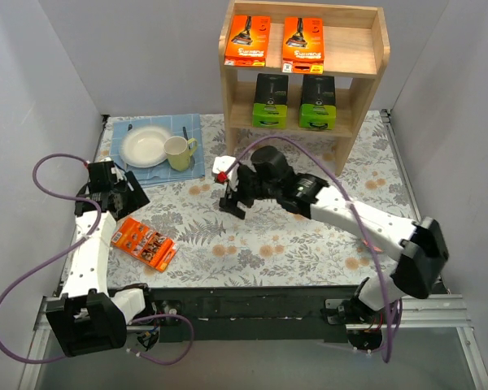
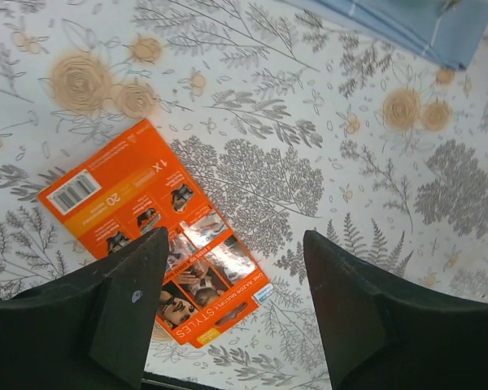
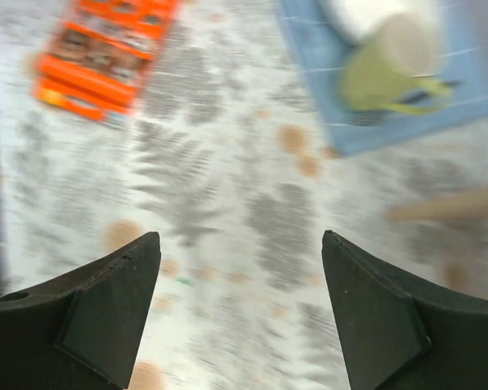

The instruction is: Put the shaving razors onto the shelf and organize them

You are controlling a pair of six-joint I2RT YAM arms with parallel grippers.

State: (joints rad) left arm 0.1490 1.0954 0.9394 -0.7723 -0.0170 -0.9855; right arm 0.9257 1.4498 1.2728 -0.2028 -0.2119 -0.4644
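Observation:
The wooden shelf (image 1: 374, 61) stands at the back. Two orange razor packs (image 1: 246, 41) (image 1: 303, 41) lie on its top tier and two green-and-black packs (image 1: 269, 101) (image 1: 317, 102) on its lower tier. A third orange pack (image 1: 145, 242) lies flat on the tablecloth at the front left; it shows in the left wrist view (image 2: 150, 229) and blurred in the right wrist view (image 3: 106, 57). My left gripper (image 1: 124, 195) (image 2: 236, 305) is open and empty, above the table just beyond that pack. My right gripper (image 1: 233, 203) (image 3: 240, 313) is open and empty over the middle of the table.
A blue placemat (image 1: 122, 162) at the back left holds a white plate (image 1: 146, 147), cutlery and a yellow-green mug (image 1: 179, 152) (image 3: 386, 73). Grey walls close the sides and back. The right wrist view is motion-blurred.

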